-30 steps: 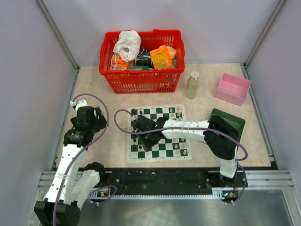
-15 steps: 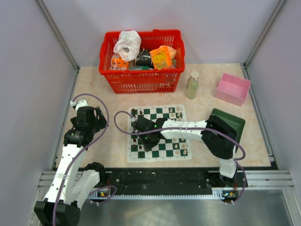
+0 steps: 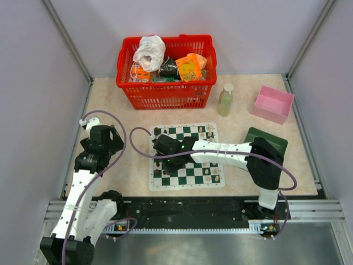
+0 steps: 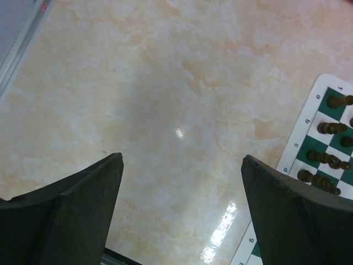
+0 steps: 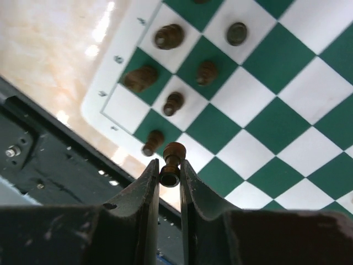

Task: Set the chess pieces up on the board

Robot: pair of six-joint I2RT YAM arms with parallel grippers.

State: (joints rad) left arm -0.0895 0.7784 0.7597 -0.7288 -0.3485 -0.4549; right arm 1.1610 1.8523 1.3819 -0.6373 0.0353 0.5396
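1 held piece (image 5: 172, 159), dark brown: pinched near its head between the 2 fingertips of the right gripper (image 5: 170, 172). The jaws are narrowed to the piece's own width, and its base points away from the wrist.

Position: seen against the white border at a corner of the board (image 5: 255, 155), on the side toward the black rail (image 5: 49, 160). Whether the held piece touches the mat cannot be told.

6 standing pieces (image 5: 174, 103), dark brown, occupy squares around that corner. The nearest (image 5: 153, 142) is just beside the held piece's base, apart from it. 1 further piece is cut off by the top edge of the right wrist view.

1 left gripper (image 4: 182, 160): jaws wide, nothing between them, over bare table top (image 4: 165, 83), well apart from the right gripper. At the right edge of its view is a board corner with lettered border and several dark brown pieces, partly cut off by the frame and by the finger (image 4: 287, 215).

Top view, items hard to make out:
- The right wrist body covers the fingertips and the held piece.
- Pieces on the mat are too small to sort by kind.
- 1 dark green box (image 3: 263, 136) is partly covered by the right arm.

Far side of the table: 1 red basket (image 3: 165, 95) of mixed goods, 1 bottle (image 3: 225, 100), 1 pink box (image 3: 272, 104).
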